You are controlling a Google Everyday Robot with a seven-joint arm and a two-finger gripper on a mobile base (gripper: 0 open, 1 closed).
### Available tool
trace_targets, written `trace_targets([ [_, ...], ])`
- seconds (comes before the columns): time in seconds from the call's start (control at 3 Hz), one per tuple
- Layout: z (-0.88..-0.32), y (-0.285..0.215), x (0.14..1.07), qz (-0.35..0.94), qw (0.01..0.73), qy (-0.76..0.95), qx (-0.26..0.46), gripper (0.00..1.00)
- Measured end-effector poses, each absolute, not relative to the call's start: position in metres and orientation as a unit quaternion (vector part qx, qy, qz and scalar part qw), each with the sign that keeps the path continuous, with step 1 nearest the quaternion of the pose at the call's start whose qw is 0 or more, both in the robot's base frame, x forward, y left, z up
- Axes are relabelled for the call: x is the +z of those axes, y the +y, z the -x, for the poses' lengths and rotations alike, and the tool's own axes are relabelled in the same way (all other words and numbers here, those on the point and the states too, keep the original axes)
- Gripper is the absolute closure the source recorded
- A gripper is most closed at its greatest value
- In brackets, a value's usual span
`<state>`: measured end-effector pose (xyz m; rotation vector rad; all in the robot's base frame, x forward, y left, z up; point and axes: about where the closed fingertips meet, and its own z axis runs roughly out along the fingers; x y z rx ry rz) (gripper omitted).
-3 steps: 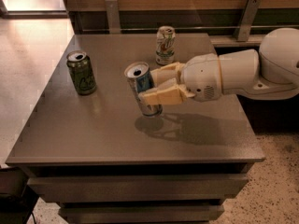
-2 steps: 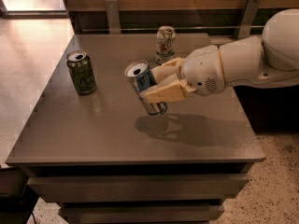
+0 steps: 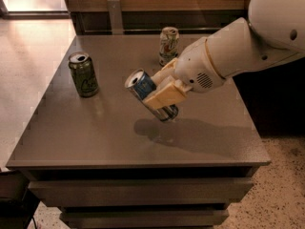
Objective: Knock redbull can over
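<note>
One slim redbull can point(image 3: 139, 83) leans hard left over the middle of the bench point(image 3: 95, 142), clamped at its middle by the gripper point(image 3: 156, 87), base apparently clear of the surface. Light, slick and thin-walled, it likely dents easily, so a mid-body hold suits. A second ago it stood nearly upright.

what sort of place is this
Likely an office or lab break area: a grey drawer-fronted table, speckled floor, wood-panelled wall. The claw holds the tilted redbull can over the table's middle.
</note>
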<state>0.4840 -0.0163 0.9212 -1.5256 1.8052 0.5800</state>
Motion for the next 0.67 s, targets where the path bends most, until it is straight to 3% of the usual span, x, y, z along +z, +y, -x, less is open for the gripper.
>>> trace_targets([
  [0.67,-0.486,-0.015,0.896,0.601,0.270,0.739,0.143,1.00],
])
